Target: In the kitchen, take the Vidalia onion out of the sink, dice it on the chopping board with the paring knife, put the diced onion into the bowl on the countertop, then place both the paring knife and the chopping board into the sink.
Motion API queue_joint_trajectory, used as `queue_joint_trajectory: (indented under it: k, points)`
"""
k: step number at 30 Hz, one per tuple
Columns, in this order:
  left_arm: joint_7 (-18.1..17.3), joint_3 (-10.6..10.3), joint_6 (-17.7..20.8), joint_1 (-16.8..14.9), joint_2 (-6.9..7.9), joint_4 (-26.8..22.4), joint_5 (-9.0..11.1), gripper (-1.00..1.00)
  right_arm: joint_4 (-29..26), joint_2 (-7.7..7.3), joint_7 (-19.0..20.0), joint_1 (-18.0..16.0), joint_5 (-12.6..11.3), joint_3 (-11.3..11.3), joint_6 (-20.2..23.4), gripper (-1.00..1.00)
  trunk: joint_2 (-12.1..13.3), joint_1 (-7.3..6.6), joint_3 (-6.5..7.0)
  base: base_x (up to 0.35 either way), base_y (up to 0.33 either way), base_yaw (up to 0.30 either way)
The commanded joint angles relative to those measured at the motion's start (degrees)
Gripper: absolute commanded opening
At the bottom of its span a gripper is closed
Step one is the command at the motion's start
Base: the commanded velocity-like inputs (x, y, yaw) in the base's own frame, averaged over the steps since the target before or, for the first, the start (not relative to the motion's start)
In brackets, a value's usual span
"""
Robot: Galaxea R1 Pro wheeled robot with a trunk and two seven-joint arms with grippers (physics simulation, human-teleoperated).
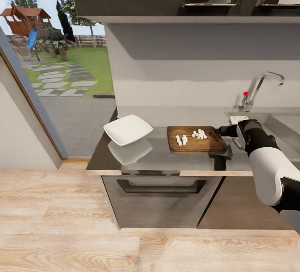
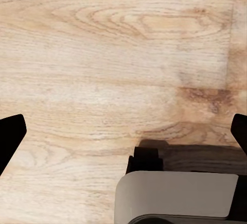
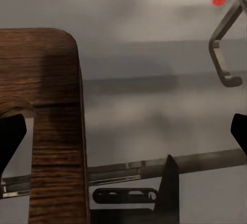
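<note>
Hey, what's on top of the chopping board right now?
Small whitish onion dice lie scattered on the chopping board, mostly toward its left and middle. The right gripper covers its far right edge, so anything there is hidden.

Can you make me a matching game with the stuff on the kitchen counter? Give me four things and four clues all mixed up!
Things:
1. bowl
2. diced onion
3. chopping board
4. tap knob

Clues:
A. brown wood, lying flat on the countertop
B. red, up against the grey wall
C. white and empty, near the countertop's left end
D. tiny whitish bits in two small heaps on the board

Pairs: 1-C, 2-D, 3-A, 4-B
</note>
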Motion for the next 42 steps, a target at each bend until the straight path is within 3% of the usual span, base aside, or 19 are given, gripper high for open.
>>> queue_joint_trajectory:
  k: [1,31,36,42]
  points:
    - [0.09,-0.48,-0.32,-0.08,-0.05,0.20,0.29,1.00,-0.07,0.01,0.47,-0.04,0.60,-0.31,0.18,1.00,-0.03,0.00,-0.05,0.000,0.000,0.000]
    - [0.15,-0.48,-0.32,-0.08,-0.04,0.20,0.29,1.00,3.70,0.05,0.19,-0.04,0.69,-0.23,0.00,1.00,-0.03,0.00,-0.05,0.000,0.000,0.000]
    - [0.15,-0.48,-0.32,-0.08,-0.04,0.20,0.29,1.00,5.29,-0.33,0.27,-0.04,0.77,-0.23,-3.74,1.00,-0.03,0.00,-0.05,0.000,0.000,0.000]
    - [0.15,-0.48,-0.32,-0.08,-0.04,0.20,0.29,1.00,5.99,-0.30,0.28,-0.04,0.78,-0.23,-4.46,1.00,-0.03,0.00,-0.05,0.000,0.000,0.000]
